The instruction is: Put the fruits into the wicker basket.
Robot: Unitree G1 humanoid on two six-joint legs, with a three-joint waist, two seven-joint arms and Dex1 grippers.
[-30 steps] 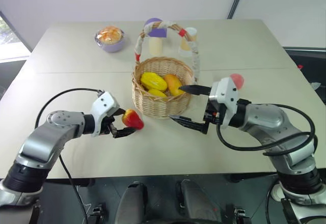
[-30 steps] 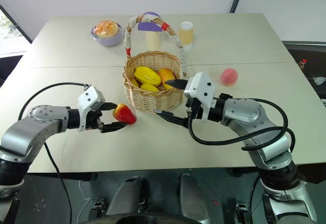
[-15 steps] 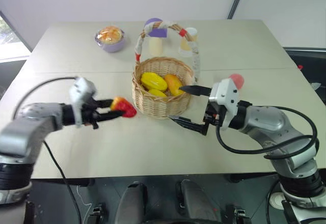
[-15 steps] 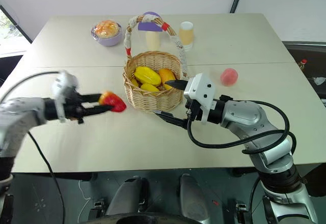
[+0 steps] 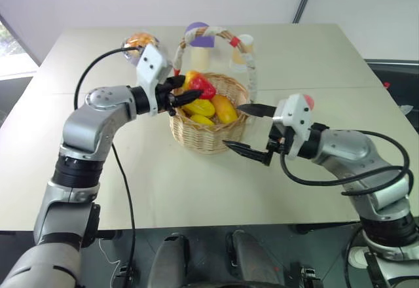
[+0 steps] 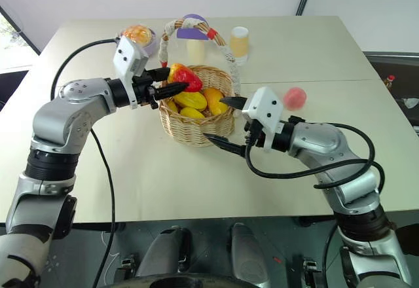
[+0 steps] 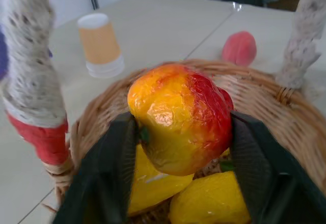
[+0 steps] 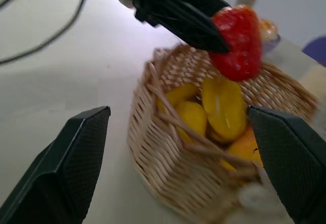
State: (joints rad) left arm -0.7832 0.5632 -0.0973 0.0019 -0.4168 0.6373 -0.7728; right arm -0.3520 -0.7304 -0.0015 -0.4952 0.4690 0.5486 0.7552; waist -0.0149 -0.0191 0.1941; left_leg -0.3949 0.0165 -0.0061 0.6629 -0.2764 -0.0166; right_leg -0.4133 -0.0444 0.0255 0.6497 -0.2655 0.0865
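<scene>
The wicker basket (image 5: pixel 208 134) stands mid-table and holds yellow fruits (image 5: pixel 200 108) and an orange-yellow mango (image 5: pixel 224 109). My left gripper (image 5: pixel 194 90) hovers over the basket's left rim, shut on a small red-yellow fruit (image 5: pixel 202 85). In the left wrist view both fingers (image 7: pixel 104 168) press that fruit (image 7: pixel 181 117) above the basket's inside. My right gripper (image 5: pixel 233 126) stands open just off the basket's right front side, with nothing between its fingers (image 8: pixel 76 158). A pink peach (image 6: pixel 295 97) lies on the table behind the right wrist.
At the back of the table are a lavender bowl (image 5: pixel 141 47) with orange contents, a purple-capped mushroom (image 5: pixel 200 36) and a cup (image 5: pixel 242 46). The basket's tall wrapped handle (image 5: pixel 250 65) arches just behind and beside the held fruit.
My left arm has lifted the red-yellow fruit from the table left of the basket up and rightward to above the basket. The right gripper has shifted slightly right and stays open.
</scene>
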